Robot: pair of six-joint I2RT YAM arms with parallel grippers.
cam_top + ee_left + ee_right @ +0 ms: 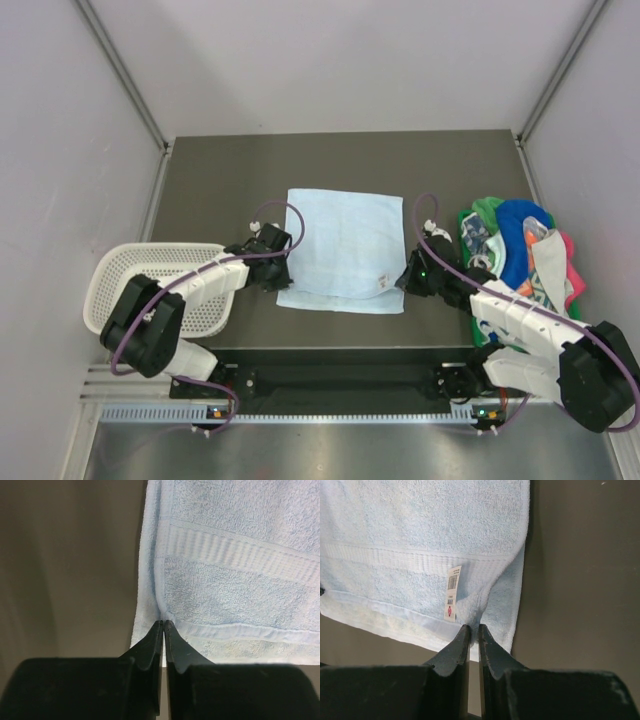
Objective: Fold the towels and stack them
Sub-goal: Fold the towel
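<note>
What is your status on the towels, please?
Left gripper, right gripper shut on pale blue towel, near corners. Towel folded double. Towel pile right, clear of it.

Dark grey table [220,180], matte and flat. Carries a pale blue towel [340,240] folded double at the middle, a small label by its near right corner. Bears a white mesh basket [115,275] at the near left edge, reaching out past it. Holds a heap of coloured towels [515,250] at the right edge, apart from the folded one.
</note>
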